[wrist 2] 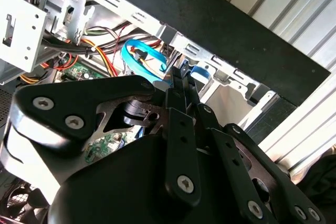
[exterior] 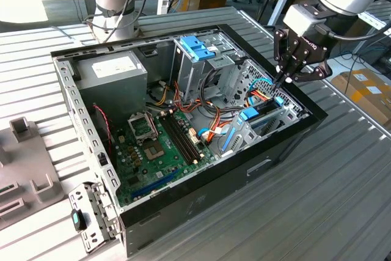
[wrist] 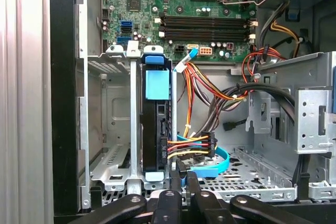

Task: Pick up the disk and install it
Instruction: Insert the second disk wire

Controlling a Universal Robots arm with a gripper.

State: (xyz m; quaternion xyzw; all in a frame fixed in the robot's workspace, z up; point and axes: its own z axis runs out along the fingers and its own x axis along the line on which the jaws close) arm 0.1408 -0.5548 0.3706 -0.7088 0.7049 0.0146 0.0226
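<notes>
One disk (wrist: pixel 156 129) is sitting on edge in a slot of the metal bay (wrist: pixel 113 161) at the front corner of the open computer case (exterior: pixel 256 169), its blue rail (wrist: pixel 157 84) facing up and a bundle of coloured wires plugging into its end beside a looping blue cable (wrist: pixel 218 162). In the exterior view the same drive (exterior: pixel 259 114) is showing as a dark slab with blue tabs, standing just inside the case wall on the exterior view's right.

Right over it the gripper (exterior: pixel 287 79) is hanging, black fingers pointing down at the end of the disk; in both wrist views the fingertips (wrist: pixel 181 176) are lying nearly together with a narrow gap between them, so the pincer is closed and most likely gripping something small, just beside the plugged connector.

Further in, the green motherboard (exterior: pixel 159 145) is lying flat across the case floor, with a grey power-supply box (exterior: pixel 113 74) in the far corner and a blue handle (exterior: pixel 198 47) topping the drive cage. Everything is resting on a ribbed metal table (exterior: pixel 317 212), where a loose metal bracket (exterior: pixel 91 218) is lying near the case corner.
</notes>
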